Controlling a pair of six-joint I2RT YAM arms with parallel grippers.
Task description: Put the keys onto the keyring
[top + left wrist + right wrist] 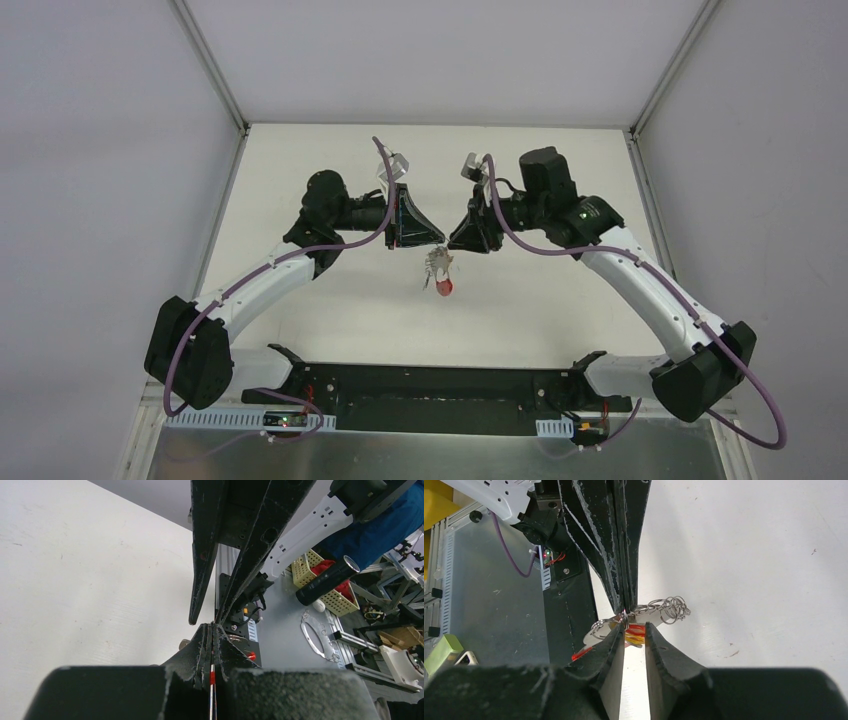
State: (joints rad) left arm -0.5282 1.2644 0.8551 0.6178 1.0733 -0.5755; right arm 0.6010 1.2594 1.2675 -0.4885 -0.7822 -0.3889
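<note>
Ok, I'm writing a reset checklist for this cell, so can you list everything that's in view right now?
keyring: one, grey wire loops, pinched at the left gripper's tips, held above the table.
keys: number unclear, silver with red and yellow bits, bunched on the keyring.
table: one, white, under everything.
basket: one, yellow, off the table behind the arms.
left gripper: one, black, shut on the keyring.
right gripper: one, black, jaws apart around the bunch.

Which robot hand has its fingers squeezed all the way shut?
The left gripper: its fingers are pinched tight on the keyring, while the right gripper has a clear gap between its fingers.
</note>
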